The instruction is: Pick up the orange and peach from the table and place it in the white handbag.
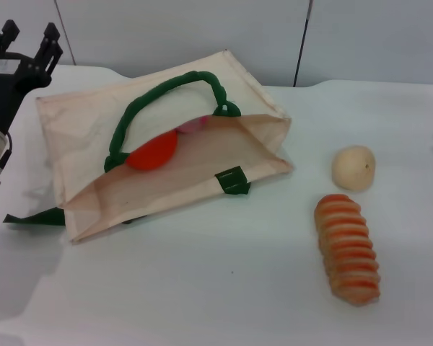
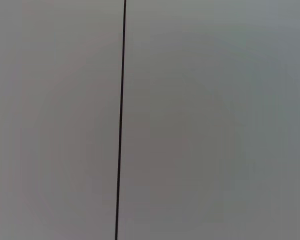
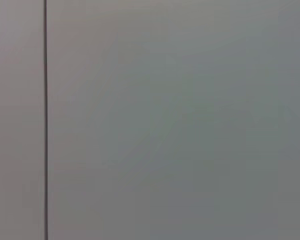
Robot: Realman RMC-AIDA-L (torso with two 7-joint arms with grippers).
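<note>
cream fabric of the white handbag (image 1: 94,130) already holds the orange (image 1: 153,153) and peach (image 1: 193,125) at its mouth. left hand (image 1: 25,43) hangs spread and empty off its corner; retreat without snagging the strap.

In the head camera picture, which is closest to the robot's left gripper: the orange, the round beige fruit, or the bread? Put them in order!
From the left gripper, raised at the far left:
1. Orange, inside the white handbag.
2. Round beige fruit, right side.
3. Bread loaf, front right.
</note>
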